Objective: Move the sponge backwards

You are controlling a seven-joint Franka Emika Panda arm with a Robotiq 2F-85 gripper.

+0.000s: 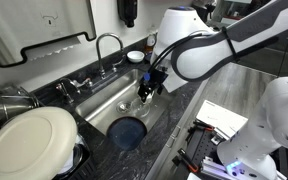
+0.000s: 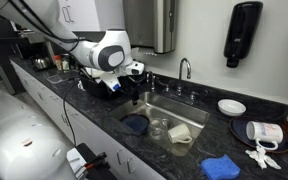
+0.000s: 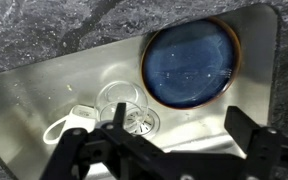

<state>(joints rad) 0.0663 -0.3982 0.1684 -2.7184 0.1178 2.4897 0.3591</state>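
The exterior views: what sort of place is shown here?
Probably a shared kitchen or break room: a steel sink with a faucet set in a dark stone counter, a black dispenser on the wall, and a white plate nearby.

arm (image 1: 224, 42): in an exterior view it enters from 2 o'clock and runs toward 8 o'clock, white links with a dark band at the joint. wrist (image 1: 164, 60): bent downward at the end of the last link. gripper (image 1: 147, 90): dark, hanging below the wrist, tips pointing toward 6 to 7 o'clock. in an exterior view the arm (image 2: 106, 52) comes in from 10 o'clock, its forward links folded into a compact white mass. wrist view: gripper (image 3: 169, 160) at 6 o'clock of the frame, fingers (image 3: 84, 158) set wide apart at 7 and 5 o'clock, jaws parted, nothing held between them.
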